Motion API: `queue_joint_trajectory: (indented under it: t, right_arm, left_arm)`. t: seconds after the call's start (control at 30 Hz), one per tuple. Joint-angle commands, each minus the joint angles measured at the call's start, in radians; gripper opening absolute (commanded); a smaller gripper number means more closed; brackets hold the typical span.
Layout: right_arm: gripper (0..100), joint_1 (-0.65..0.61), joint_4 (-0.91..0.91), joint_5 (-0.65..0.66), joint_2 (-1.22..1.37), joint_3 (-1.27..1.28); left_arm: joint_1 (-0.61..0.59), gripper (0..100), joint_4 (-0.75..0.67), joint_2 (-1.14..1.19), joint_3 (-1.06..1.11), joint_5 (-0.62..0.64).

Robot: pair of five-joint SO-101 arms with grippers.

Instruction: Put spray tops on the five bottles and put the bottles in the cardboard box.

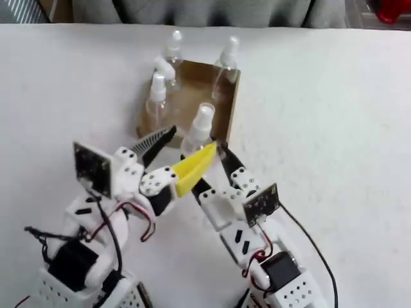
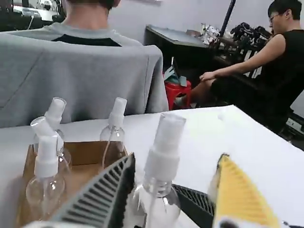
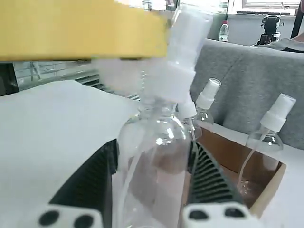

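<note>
A clear bottle with a white spray top (image 1: 198, 131) stands upright at the near edge of the cardboard box (image 1: 192, 90). My right gripper (image 3: 153, 147) is shut on the body of the bottle (image 3: 156, 142), a black finger on each side. My left gripper (image 2: 175, 161) is open; its ribbed dark finger (image 2: 104, 194) and yellow finger (image 2: 237, 194) stand either side of the bottle's (image 2: 164, 147) spray top without touching it. In the high view the left gripper (image 1: 183, 151) comes from the near left and the right gripper (image 1: 212, 163) from the near right. Several capped bottles (image 2: 47, 161) stand in the box (image 2: 85, 152).
The white table (image 1: 334, 128) spreads bare to the left and right of the box. The two arms' bases crowd the near edge. A grey cloth (image 2: 80, 71) hangs behind the table's far edge.
</note>
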Motion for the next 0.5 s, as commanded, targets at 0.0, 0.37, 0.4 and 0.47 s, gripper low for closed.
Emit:
queue_joint_trajectory:
  t: [0.0,0.37,0.4,0.47]
  right_arm:
    - [1.6,0.013,0.004,-0.009,-0.010,0.009]
    - [1.6,0.067,-0.002,-0.009,-0.010,0.009]
    - [1.6,0.067,-0.002,-0.009,-0.010,0.009]
    - [1.6,0.090,-0.005,-0.009,-0.010,0.008]
  left_arm:
    - [0.010,27,0.025,-0.090,-0.012,0.012]
    - [-0.077,4,0.029,-0.249,-0.008,0.015]
    - [-0.087,5,0.035,-0.249,-0.005,0.014]
    - [-0.085,3,0.037,-0.249,0.018,0.014]
